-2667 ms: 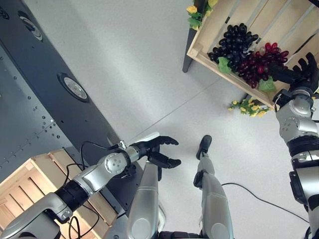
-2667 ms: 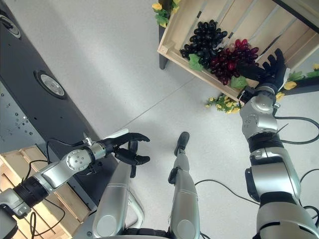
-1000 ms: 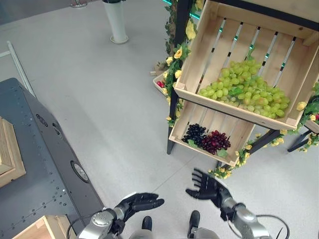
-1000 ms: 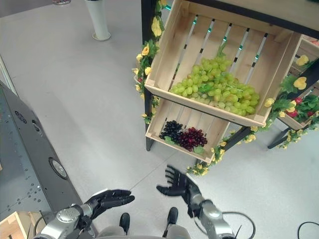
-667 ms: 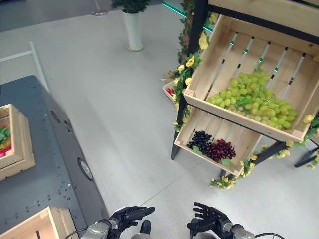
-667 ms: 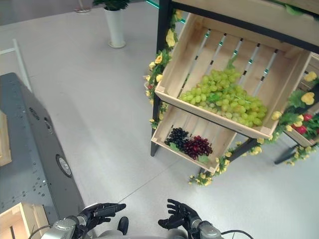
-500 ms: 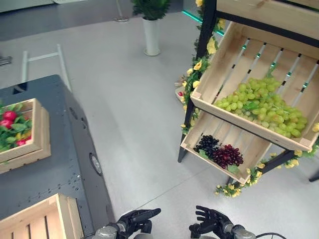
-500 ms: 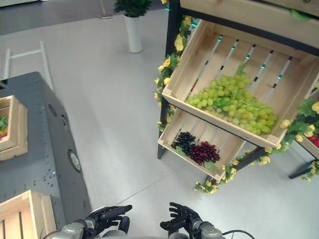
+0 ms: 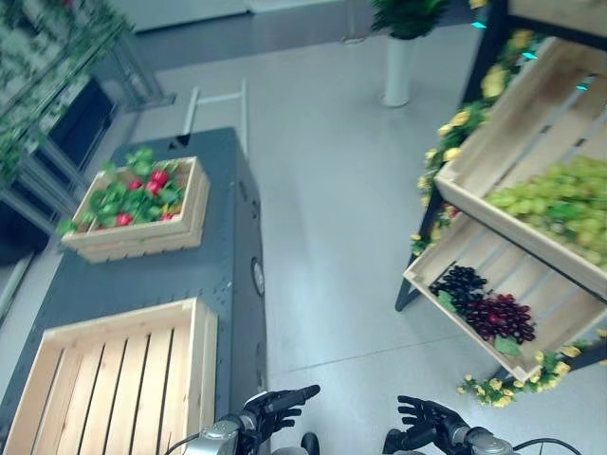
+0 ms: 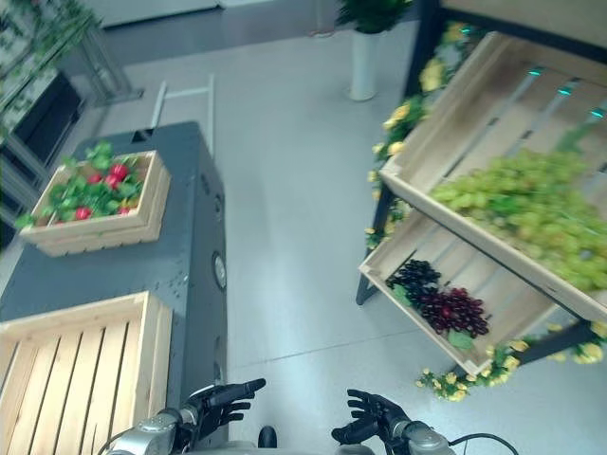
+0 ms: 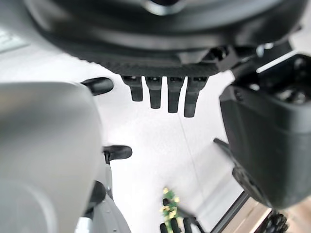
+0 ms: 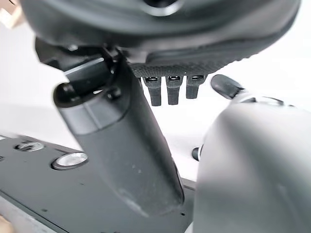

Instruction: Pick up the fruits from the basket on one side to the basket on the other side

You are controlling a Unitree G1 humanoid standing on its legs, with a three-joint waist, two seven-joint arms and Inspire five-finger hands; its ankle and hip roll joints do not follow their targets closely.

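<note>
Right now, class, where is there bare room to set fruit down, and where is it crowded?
The near crate on the grey cabinet holds nothing: bare slats. Bare cabinet top lies between it and the far crate, which is crowded with leaves and red fruit. The lower shelf crate has bare slats behind the dark grapes; the green grapes crowd the upper crate.

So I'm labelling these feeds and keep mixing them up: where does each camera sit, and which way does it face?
Left eye: on the head, looking down at the grey table, empty crate, shelf grapes; both hands low, left hand, right hand.
Right eye: same scene, slightly shifted.
Left wrist: along the left hand's straight fingers toward the floor.
Right wrist: along the right hand's fingers, grey table beyond.
Both eye views share the table, the crates and the shelf.
</note>
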